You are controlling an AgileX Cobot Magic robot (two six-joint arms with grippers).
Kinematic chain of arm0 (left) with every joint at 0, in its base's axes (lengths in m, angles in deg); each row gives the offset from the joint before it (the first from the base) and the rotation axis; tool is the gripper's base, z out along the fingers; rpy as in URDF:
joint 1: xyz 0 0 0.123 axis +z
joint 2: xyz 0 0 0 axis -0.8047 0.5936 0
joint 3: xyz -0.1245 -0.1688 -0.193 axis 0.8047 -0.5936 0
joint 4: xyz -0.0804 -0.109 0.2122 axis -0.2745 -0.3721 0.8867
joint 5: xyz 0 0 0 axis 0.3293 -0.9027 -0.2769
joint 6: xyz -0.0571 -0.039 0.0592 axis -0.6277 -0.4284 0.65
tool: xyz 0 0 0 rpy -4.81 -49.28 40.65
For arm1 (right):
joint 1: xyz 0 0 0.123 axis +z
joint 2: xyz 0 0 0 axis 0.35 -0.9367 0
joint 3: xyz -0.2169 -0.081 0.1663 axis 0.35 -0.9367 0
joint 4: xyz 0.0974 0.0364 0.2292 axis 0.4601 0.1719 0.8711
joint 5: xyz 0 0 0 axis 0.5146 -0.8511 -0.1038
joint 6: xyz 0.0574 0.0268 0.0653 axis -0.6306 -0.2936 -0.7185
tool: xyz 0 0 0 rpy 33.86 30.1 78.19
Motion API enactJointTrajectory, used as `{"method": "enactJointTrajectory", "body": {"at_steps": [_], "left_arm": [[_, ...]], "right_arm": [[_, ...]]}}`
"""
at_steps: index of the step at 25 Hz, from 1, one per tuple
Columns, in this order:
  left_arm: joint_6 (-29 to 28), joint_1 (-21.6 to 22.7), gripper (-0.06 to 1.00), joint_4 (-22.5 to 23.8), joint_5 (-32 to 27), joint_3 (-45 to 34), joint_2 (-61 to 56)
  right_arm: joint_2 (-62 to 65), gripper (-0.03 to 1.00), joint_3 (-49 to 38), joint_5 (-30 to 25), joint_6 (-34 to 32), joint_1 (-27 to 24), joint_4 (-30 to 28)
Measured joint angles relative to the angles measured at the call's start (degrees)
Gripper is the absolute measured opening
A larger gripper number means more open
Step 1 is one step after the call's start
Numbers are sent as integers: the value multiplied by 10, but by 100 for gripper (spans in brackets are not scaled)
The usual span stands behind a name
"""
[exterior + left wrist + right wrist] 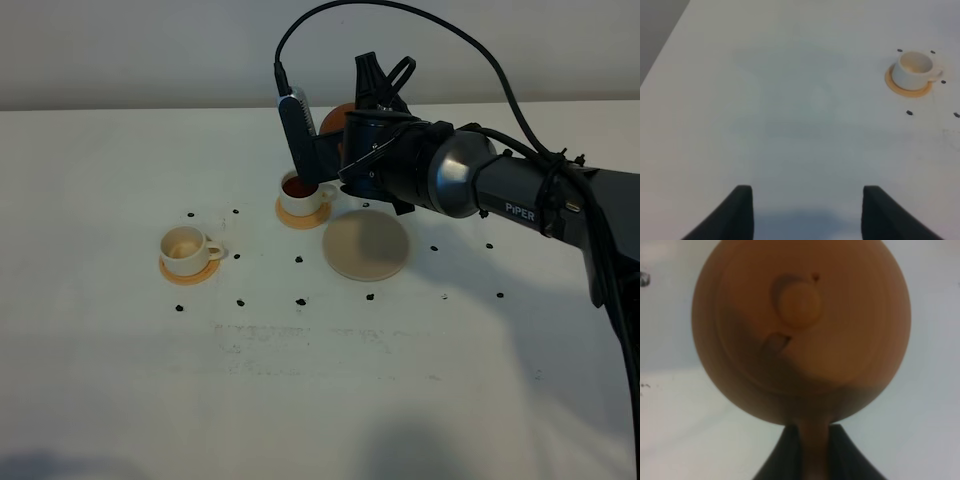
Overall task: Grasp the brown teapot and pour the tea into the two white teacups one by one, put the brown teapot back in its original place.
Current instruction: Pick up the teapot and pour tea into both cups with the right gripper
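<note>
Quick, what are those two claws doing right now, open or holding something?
Left claw: open, holding nothing.
Right claw: closed on the handle of the brown teapot.

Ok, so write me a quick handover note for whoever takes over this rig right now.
Left gripper: open, holding nothing, away from the work.
Right gripper: shut on the handle of the teapot, holding it by the filled cup.
Filled cup: has brown tea in it. Whether that pour is finished, I cannot tell.
Empty cup: nothing in it yet.
Beige disc: bare, waiting for the teapot.
Left to do: pour into the empty cup, then set the teapot back on the beige disc.
</note>
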Motion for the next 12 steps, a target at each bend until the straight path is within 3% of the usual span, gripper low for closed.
{"method": "enactJointTrajectory", "body": {"at_steps": [12], "left_arm": [[0,0,50,0,0,0,0]], "right_arm": [[0,9,0,-1,0,8,0]]}}
